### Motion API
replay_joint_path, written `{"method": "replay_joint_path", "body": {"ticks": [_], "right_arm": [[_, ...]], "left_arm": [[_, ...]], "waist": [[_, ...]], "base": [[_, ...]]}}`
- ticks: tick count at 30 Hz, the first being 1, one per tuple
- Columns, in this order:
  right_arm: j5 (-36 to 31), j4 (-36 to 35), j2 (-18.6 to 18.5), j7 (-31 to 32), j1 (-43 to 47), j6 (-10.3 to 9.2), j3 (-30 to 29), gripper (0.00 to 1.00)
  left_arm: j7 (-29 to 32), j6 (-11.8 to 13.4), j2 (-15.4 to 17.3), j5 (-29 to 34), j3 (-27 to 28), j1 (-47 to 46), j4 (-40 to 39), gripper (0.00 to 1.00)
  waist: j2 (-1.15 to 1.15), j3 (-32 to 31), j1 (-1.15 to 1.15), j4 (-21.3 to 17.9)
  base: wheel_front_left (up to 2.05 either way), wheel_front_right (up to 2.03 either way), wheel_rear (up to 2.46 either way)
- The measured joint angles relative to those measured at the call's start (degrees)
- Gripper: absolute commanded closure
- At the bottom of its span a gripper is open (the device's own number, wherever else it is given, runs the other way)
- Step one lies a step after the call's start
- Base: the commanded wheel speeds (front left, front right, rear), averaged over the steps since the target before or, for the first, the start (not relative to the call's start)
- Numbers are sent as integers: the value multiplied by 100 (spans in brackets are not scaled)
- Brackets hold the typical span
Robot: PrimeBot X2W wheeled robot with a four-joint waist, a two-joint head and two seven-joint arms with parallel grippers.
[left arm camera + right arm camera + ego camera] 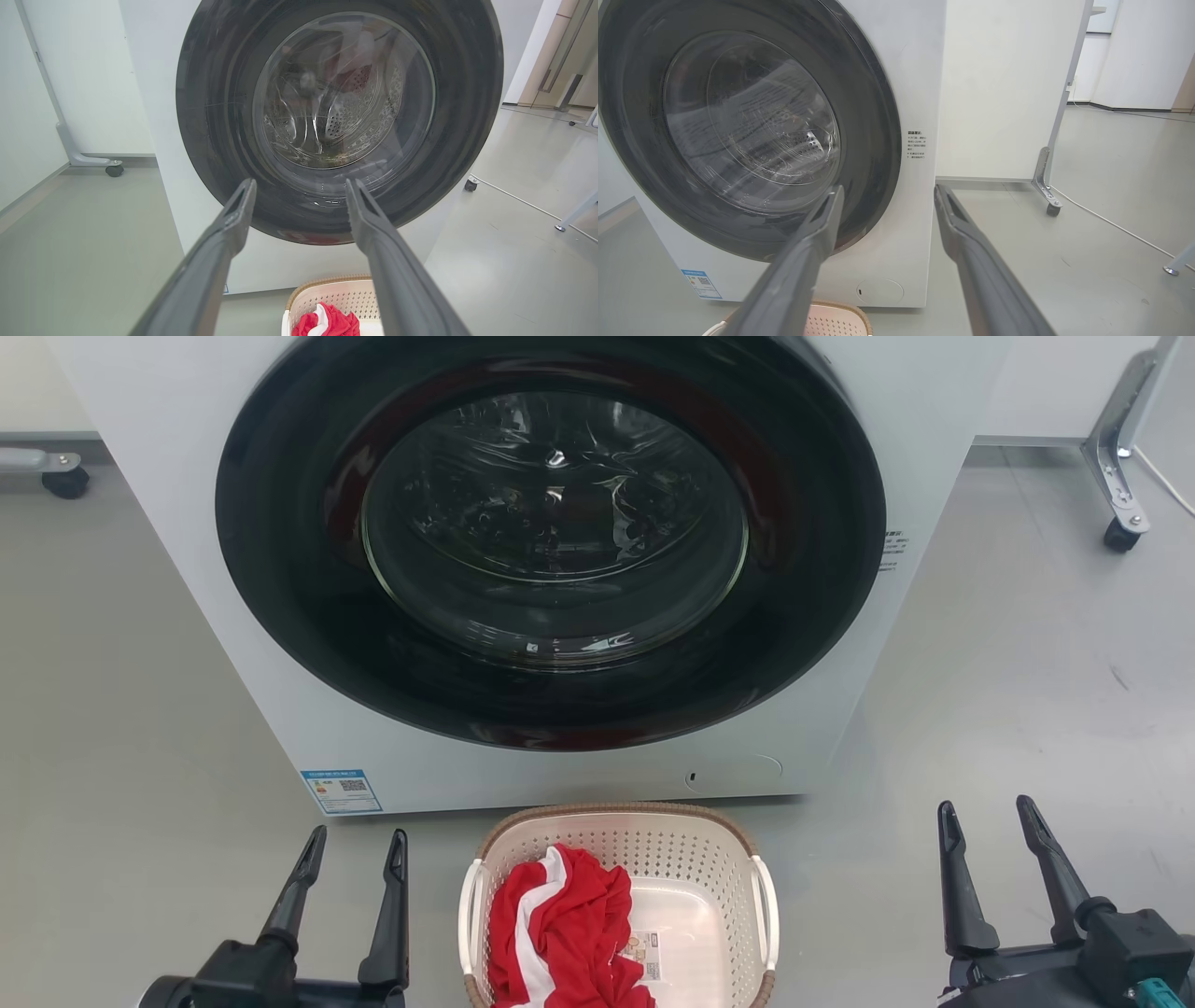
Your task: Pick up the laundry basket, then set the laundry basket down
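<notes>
Floor shows through the wide gap between the two dark fingers of the left pincer, which stands spread apart and holds nothing, fingers pointing toward the washing machine. The right pincer is spread just as wide and grips nothing either. Between the two, and apart from both, the laundry basket sits on the floor just in front of the machine's lower front panel, upright, its brown woven-look rim toward the machine and a white handle on each side. A crumpled red and white garment lies in the basket's left half, and a small paper label rests on the bare bottom beside it. Behind the basket, the machine's round dark door is shut, its glass showing the drum. A blue sticker sits at the machine's lower left corner. Farther out, a black caster stands on the floor at the far left, and a metal leg with another caster at the far right.
</notes>
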Motion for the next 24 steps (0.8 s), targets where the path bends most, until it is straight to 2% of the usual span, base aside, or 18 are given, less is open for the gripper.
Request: {"method": "replay_joint_path", "body": {"ticks": [2,3,14,24], "right_arm": [[-3,-20,12,27,12,0,0,0],[-4,-32,15,44,16,0,-1,100],[232,293,149,105,114,62,-37,100],[1179,454,238,330,64,212,-254,100]], "left_arm": [[37,1,-21,11,2,1,-24,0],[55,1,-29,11,2,1,-36,100],[109,-58,-130,-213,58,93,291,100],[304,-211,-215,-1066,286,74,458,100]], "waist": [[0,6,0,1],[0,10,0,2],[0,1,0,-6],[0,-37,0,-26]], "base": [[0,0,0],[0,0,0],[0,0,0],[0,0,0]]}}
